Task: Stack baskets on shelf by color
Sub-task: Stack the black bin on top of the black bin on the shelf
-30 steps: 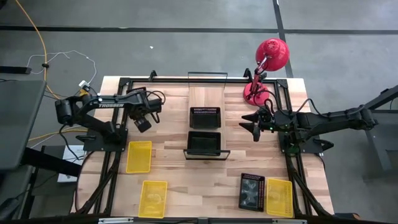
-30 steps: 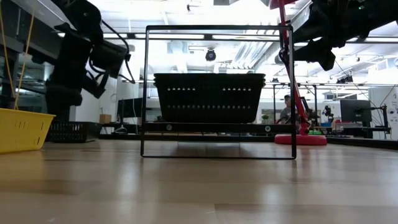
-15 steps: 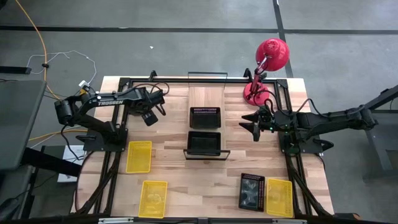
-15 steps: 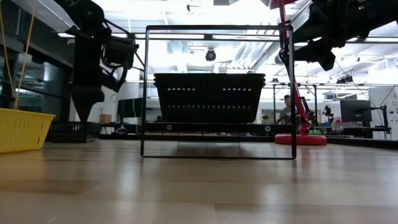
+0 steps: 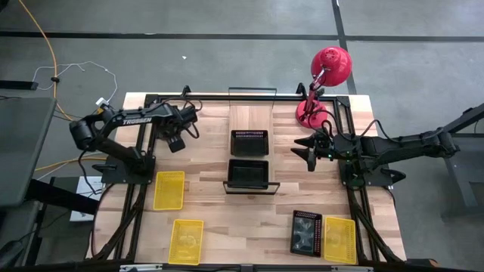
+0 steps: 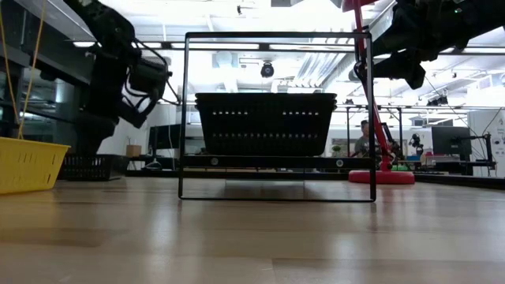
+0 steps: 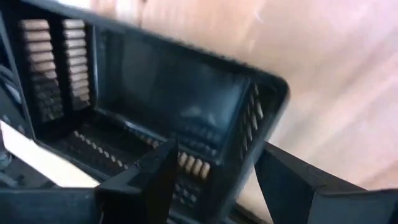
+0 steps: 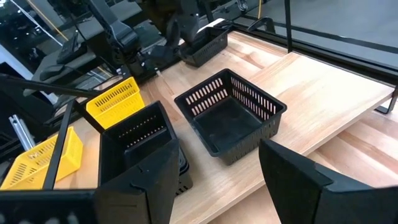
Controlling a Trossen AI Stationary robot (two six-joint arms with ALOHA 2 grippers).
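Seven perforated plastic baskets wait on the planked wooden tabletop (image 5: pixel 227 219) and shelf. At far left, your left end effector (image 5: pixel 175 142) hangs part open and empty over a black slotted basket (image 7: pixel 186 106) standing on the tabletop's back-left area, well apart from the long light-wood shelf (image 5: pixel 249 119). Over the last second it swung a little toward the shelf and tipped down, then drew back and tilted up again.

Two yellow slotted baskets (image 5: pixel 169 189) (image 5: pixel 187 240) lie untouched at front left. At centre, two black baskets sit side by side on the shelf, one farther back (image 5: pixel 249 142) and one nearer the front (image 5: pixel 249 174); neither is stacked yet.

To their right, your right end effector (image 5: pixel 311 156) has not moved; its fingers stand spread and empty. Front right, another black basket (image 5: pixel 306 232) touches a third yellow basket (image 5: pixel 339 239).
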